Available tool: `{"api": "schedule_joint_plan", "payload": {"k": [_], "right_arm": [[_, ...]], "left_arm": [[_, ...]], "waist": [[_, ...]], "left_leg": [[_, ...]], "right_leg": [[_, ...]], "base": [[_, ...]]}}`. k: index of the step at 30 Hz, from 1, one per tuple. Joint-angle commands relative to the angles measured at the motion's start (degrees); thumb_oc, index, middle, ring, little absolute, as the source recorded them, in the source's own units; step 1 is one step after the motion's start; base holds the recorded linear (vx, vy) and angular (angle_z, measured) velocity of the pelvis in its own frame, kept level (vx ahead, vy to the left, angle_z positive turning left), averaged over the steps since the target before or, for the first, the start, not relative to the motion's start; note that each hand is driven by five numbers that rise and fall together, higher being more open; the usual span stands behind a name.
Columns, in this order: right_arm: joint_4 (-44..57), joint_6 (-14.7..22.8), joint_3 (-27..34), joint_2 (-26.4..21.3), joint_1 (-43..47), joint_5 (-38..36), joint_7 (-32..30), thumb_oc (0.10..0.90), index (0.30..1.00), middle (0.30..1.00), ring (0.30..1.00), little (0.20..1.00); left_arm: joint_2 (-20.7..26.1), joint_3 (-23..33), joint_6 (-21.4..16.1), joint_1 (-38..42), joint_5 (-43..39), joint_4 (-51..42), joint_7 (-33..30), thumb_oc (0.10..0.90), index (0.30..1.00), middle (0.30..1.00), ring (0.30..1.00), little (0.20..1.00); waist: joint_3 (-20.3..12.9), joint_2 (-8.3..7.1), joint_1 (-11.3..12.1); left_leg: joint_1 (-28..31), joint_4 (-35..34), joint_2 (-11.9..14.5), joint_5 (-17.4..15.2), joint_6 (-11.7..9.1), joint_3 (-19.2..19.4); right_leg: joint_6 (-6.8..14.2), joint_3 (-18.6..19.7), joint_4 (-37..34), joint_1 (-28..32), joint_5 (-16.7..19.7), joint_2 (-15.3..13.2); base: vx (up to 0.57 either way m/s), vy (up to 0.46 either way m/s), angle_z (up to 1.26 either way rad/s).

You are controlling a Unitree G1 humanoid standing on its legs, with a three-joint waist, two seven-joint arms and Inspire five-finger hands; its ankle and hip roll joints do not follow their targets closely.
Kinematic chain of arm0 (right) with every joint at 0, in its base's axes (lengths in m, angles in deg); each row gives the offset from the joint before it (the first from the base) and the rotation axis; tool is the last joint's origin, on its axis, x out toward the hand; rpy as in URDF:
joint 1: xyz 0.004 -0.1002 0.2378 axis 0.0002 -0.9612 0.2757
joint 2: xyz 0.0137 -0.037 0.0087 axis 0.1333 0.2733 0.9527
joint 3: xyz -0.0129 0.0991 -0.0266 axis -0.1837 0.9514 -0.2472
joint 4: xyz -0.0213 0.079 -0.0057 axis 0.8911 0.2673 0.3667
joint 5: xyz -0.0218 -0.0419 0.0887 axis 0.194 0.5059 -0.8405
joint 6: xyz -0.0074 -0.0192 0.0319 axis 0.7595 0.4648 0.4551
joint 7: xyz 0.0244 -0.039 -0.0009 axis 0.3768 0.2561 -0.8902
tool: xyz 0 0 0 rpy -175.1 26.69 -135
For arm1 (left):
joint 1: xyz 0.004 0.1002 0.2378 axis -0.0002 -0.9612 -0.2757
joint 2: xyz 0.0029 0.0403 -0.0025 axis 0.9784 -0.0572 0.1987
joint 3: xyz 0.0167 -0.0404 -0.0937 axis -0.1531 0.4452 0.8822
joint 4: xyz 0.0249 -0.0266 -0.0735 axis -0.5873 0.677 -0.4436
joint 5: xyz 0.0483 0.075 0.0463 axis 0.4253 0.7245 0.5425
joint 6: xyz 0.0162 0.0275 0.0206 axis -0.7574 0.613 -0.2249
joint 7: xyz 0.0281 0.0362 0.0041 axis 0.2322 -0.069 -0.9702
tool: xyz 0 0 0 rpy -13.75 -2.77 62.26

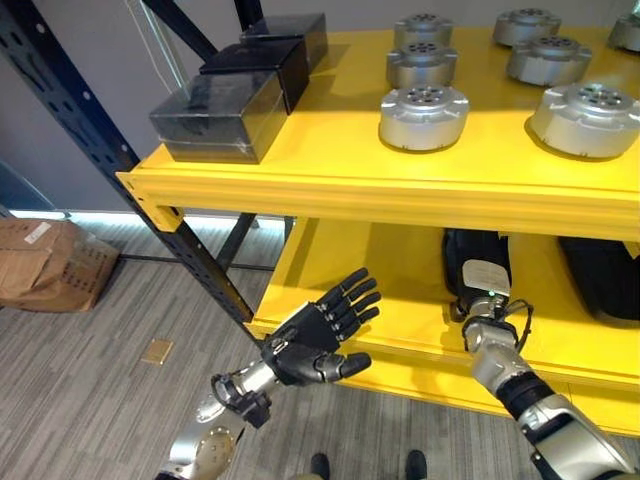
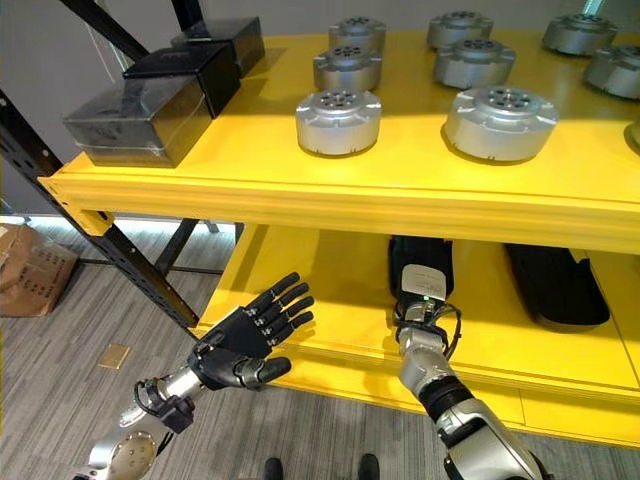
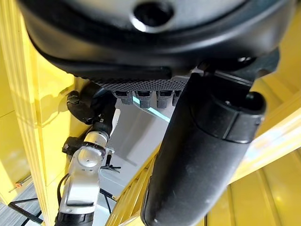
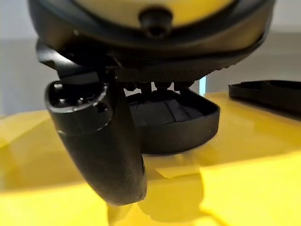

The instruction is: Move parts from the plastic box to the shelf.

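The left hand (image 1: 318,338) hovers palm sideways, fingers straight and empty; the right hand (image 1: 478,275) reaches into the lower shelf (image 1: 400,270), fingers' state unclear.

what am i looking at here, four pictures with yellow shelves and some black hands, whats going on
This is a humanoid robot standing at a yellow shelf. The two wide pictures come from cameras on its head, looking down; the two close-ups come from cameras on its wrists.

The top level holds round silver metal parts and black boxes. The lower level holds flat black trays.

The left hand hovers in front of the shelf with its fingers spread, holding nothing. The right hand reaches into the lower level over a black tray; its wrist camera shows nothing held, but I cannot tell whether that hand is open.
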Motion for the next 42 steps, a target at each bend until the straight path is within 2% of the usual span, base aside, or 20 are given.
{"api": "schedule_joint_plan", "payload": {"k": [1,8,14,19,25,26,27,33,42], "right_arm": [[1.6,-2.1,-0.6,-5.9,5.4,5.7,-1.1,0.9,1.0,1.0,1.0,1.0],[2.6,-1.2,-0.3,-5.9,4.8,5.7,2.5,0.9,1.0,1.0,1.0,1.0],[-0.4,-0.8,-0.7,-5.7,5.3,5.5,2.2,0.9,1.0,1.0,1.0,1.0],[-4.9,0.7,-1.2,-5.7,8.1,2.1,0.4,0.9,1.0,1.0,1.0,1.0],[-12.0,1.3,-2.5,-5.5,12.3,-1.2,4.3,0.9,1.0,1.0,1.0,1.0],[-12.4,2.9,-2.6,-5.5,12.5,-2.9,4.0,0.9,1.0,1.0,1.0,1.0],[-12.4,2.8,-2.7,-5.4,12.7,-3.4,4.2,0.9,1.0,1.0,1.0,1.0],[-15.3,2.5,-3.3,-4.2,13.8,-4.7,8.2,0.9,1.0,1.0,1.0,1.0],[-17.2,1.0,-4.5,-3.5,14.3,-3.2,18.8,0.9,1.0,1.0,1.0,1.0]], "left_arm": [[1.8,2.1,-5.2,3.3,-1.5,-6.7,1.7,0.9,1.0,1.0,1.0,1.0],[1.7,2.8,-4.3,3.3,-1.1,-7.1,1.7,0.9,1.0,1.0,1.0,1.0],[1.6,3.0,-3.4,3.6,-1.0,-7.0,2.1,0.9,1.0,1.0,1.0,1.0],[1.8,2.5,-2.7,4.6,-1.3,-6.5,2.7,0.9,1.0,1.0,1.0,1.0],[1.7,2.3,-1.5,5.5,-1.2,-5.6,3.6,0.9,1.0,1.0,1.0,1.0],[1.7,2.4,-1.2,5.5,-1.2,-5.7,3.7,0.9,1.0,1.0,1.0,1.0],[1.7,2.4,-1.2,5.5,-1.3,-5.6,3.7,0.9,1.0,1.0,1.0,1.0],[1.0,2.3,-0.7,6.2,-0.8,-5.1,4.1,0.9,1.0,1.0,1.0,1.0],[0.4,2.9,0.3,6.5,0.2,-4.7,4.6,0.9,1.0,1.0,1.0,1.0]], "waist": [[0.0,-2.63,-0.7],[-0.2,-2.89,-0.9],[-0.4,-2.91,-0.6],[-0.5,-2.8,0.0],[-0.8,-2.83,1.1],[-0.8,-2.81,1.2],[-0.8,-2.82,1.2],[-0.8,-3.0,1.5],[-0.6,-3.42,2.1]], "left_leg": [[0.5,1.2,2.2,-1.4,-0.9,1.4],[0.7,1.1,2.2,-1.4,-0.9,1.6],[0.8,1.0,2.3,-1.4,-0.9,1.5],[0.8,1.0,2.3,-1.4,-1.0,1.2],[1.1,1.0,2.3,-1.4,-1.2,0.7],[1.2,0.9,2.4,-1.4,-1.2,0.6],[1.2,0.9,2.3,-1.4,-1.2,0.6],[1.4,0.9,2.4,-1.4,-1.3,0.4],[1.2,1.1,2.6,-1.3,-1.3,0.2]], "right_leg": [[2.2,-1.1,2.9,1.5,-3.9,-4.8],[2.1,-1.0,2.6,1.7,-3.9,-4.7],[2.0,-1.2,2.6,1.9,-3.9,-4.7],[2.0,-1.5,2.4,2.1,-3.9,-4.7],[1.9,-2.2,2.4,2.7,-4.1,-4.8],[1.9,-2.3,2.4,2.7,-4.1,-4.8],[1.9,-2.4,2.4,2.8,-4.1,-4.8],[1.8,-2.5,2.6,2.9,-4.2,-4.8],[1.7,-2.9,2.6,3.1,-4.2,-4.7]], "base": [[0.0,0.0,0.0],[0.0,0.0,0.0],[0.0,-0.003,-0.02],[0.0,0.0,0.0],[0.01,-0.007,0.03],[0.01,-0.005,0.07],[0.0,0.0,0.0],[0.0,0.0,0.0],[0.0,-0.003,0.01]]}}
